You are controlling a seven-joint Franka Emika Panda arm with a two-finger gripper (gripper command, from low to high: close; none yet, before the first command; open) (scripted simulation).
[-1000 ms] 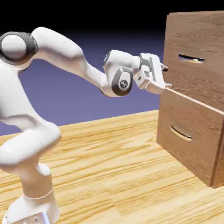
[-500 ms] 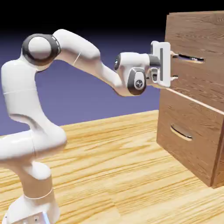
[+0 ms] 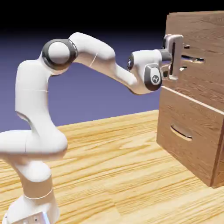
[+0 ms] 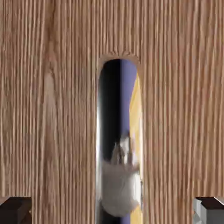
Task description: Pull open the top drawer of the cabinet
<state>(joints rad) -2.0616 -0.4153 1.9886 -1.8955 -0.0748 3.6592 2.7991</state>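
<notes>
No brand, label or writing can be read anywhere; the only mark is a small round emblem on the arm's (image 3: pixel 65 87) wrist joint, too small to make out. Compared with half a second ago, the gripper (image 3: pixel 183 57) sits further right and a little higher, its fingers now reaching the top drawer (image 3: pixel 192 72) at the handle (image 3: pixel 192 58), where before they stood just short of the front; the elbow has also swung right and the upper arm stands straighter. The drawer looks shut, its front flush with the cabinet (image 3: pixel 188 26), as it was earlier (the lower drawer (image 3: pixel 190 135) with its bowed handle sits slightly proud, unchanged). In the hand view the gripper (image 4: pixel 112 210) faces the wood front close up, with the handle (image 4: pixel 98 144) running up the frame over the dark slot (image 4: pixel 114 109), centred between the two fingertips (image 4: pixel 15 210). The jaws are spread wide, one fingertip at each lower corner, both well apart from the handle and gripping nothing.
</notes>
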